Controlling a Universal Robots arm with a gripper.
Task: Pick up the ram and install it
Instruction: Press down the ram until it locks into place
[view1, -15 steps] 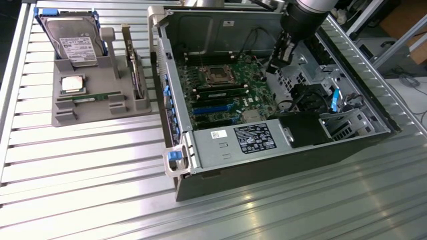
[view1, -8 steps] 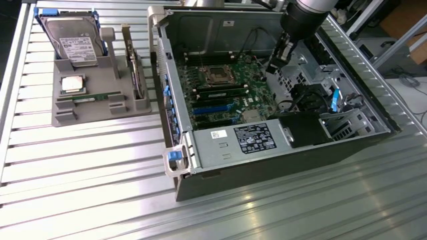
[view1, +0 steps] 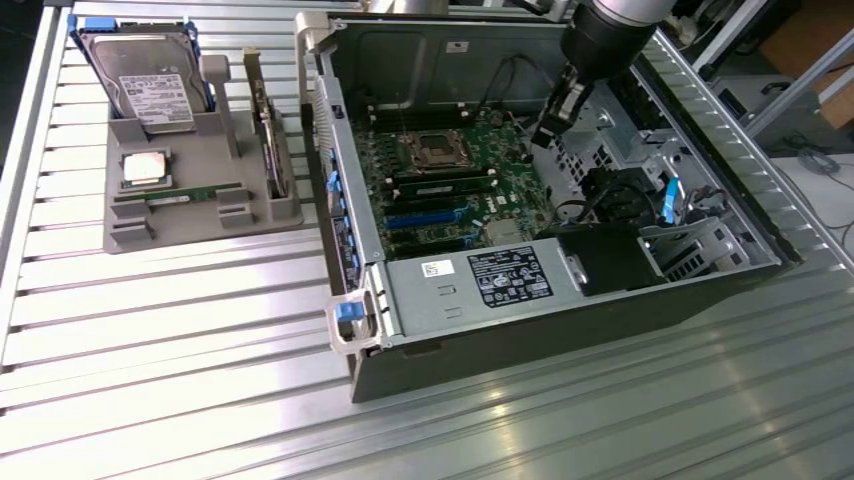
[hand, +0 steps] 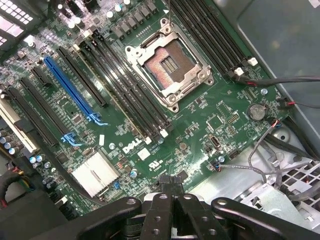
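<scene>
Green and skinny, your ram (view1: 183, 195) sits flat in the grey holder tray (view1: 134, 235) at the exterior view's left, well apart from the gripper (view1: 549, 135). That gripper hangs inside the open computer case (view1: 441, 320) above the motherboard (hand: 200, 112), fingers (hand: 162, 212) pinched together on nothing. The stick is long and thin, with a pale spot mid-length.

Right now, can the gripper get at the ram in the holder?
Probably yes. The ram lies uncovered in the grey holder, open from above. The gripper is shut and empty over the motherboard inside the case, so it must lift out first.
</scene>
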